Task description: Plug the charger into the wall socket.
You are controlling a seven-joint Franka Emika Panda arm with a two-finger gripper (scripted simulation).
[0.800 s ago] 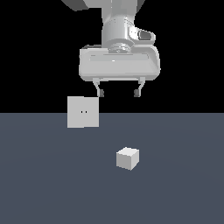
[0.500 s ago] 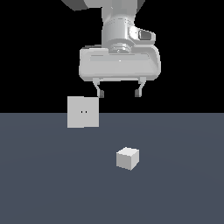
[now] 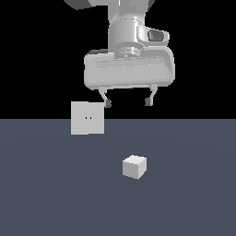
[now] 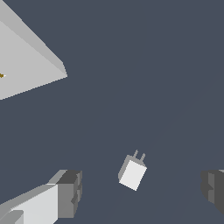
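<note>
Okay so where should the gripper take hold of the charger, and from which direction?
Probably from above, closing on the two plain side faces of the charger body. It lies loose on the floor with its prongs sticking out sideways, so keep the open gripper off that end.

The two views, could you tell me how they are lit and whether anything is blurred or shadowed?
Exterior view: flat, even render, black backdrop, no shadow cast under the charger or wall socket; edges slightly soft. Wrist view: sharp, no glare; shading only separates the charger's faces; the gripper fingertips appear dark grey.
</note>
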